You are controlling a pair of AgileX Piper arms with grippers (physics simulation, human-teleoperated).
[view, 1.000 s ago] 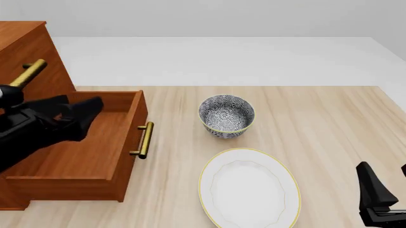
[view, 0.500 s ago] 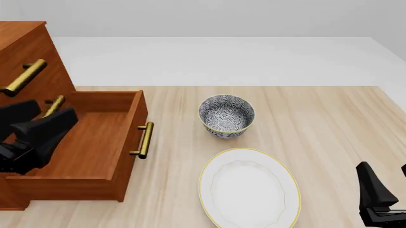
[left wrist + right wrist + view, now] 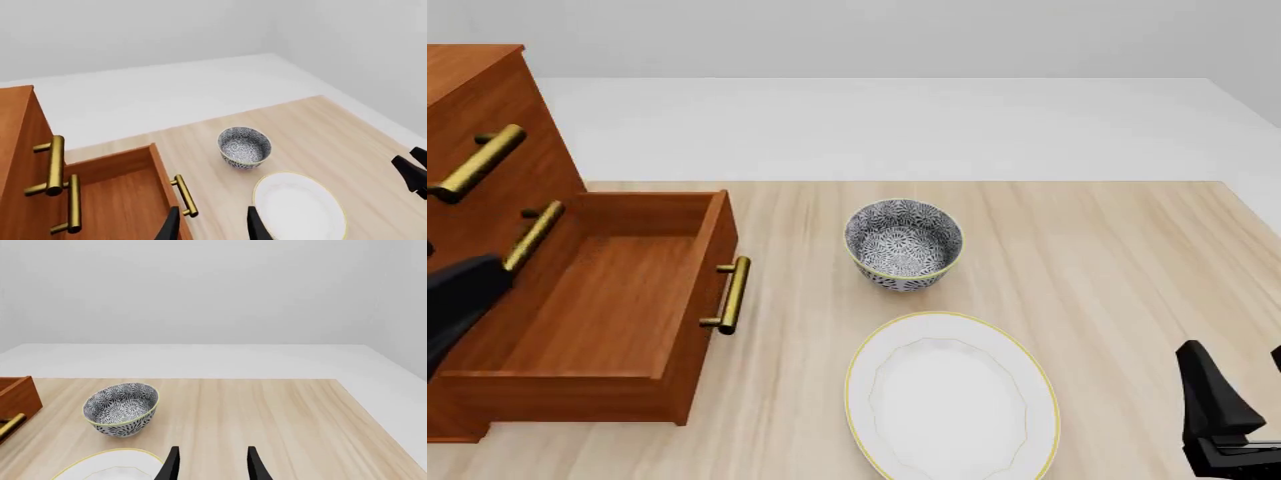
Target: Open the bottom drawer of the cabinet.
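The reddish-brown cabinet [image 3: 487, 120] stands at the table's left. Its bottom drawer [image 3: 601, 300] is pulled far out, showing a bare wooden inside, with the brass handle [image 3: 731, 293] on its front facing the bowl. My left gripper [image 3: 457, 295] shows only as a dark shape at the left edge, beside the drawer. In the left wrist view the left gripper [image 3: 213, 229] is open and holds nothing, above the drawer [image 3: 120, 200] and its handle [image 3: 185, 196]. At the near right my right gripper [image 3: 1221, 420] hangs open and idle, also seen as the right gripper [image 3: 212, 467].
A patterned bowl [image 3: 904, 243] sits right of the drawer, and a white oval plate [image 3: 950, 395] lies nearer me. The two upper handles [image 3: 481, 160] jut from the cabinet front. Light wood table [image 3: 1121, 260] stretches to the right.
My left arm has drawn back from over the open drawer toward the left edge and nearly left the front view. The drawer stays pulled out. The right arm has not moved.
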